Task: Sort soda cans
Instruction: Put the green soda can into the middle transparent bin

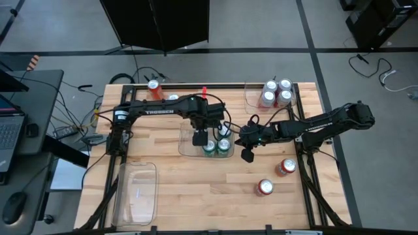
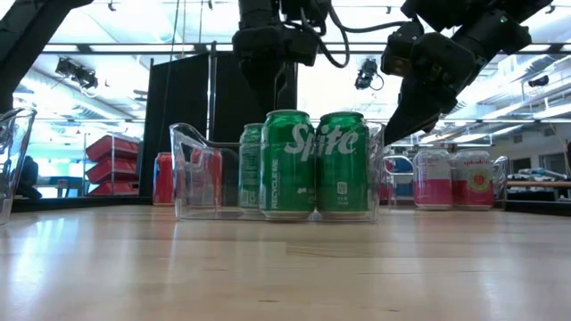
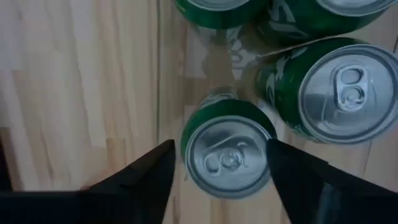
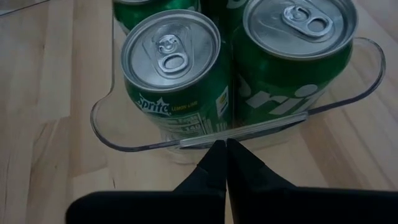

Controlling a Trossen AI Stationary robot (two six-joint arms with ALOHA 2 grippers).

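Left gripper, fingers spread around a shiny green can in a clear plastic bin on pale wood table; right gripper pressed together at three o'clock.

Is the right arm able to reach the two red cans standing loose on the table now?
Probably yes. The right gripper is shut and holds nothing, and the two red cans stand apart on bare wood on its side of the table, outside any bin, with nothing in between.
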